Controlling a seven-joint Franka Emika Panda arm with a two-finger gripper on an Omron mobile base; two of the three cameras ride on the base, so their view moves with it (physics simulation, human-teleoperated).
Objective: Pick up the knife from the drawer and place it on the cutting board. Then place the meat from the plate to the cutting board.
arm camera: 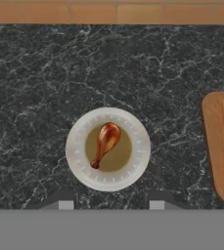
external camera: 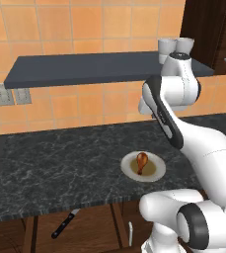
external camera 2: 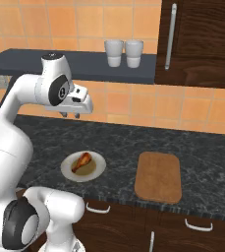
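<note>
Pincer (external camera 2: 70,115) released (empty) above counter, meat (arm camera: 104,143) on plate (arm camera: 77,161), knife (external camera: 65,224) in drawer (external camera: 92,228)

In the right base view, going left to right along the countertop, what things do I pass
plate with the meat on it → cutting board

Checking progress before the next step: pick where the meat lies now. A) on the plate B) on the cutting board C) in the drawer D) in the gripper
A: the meat lies in the centre of the plate, apart from the cutting board, with the open gripper above it.
</note>
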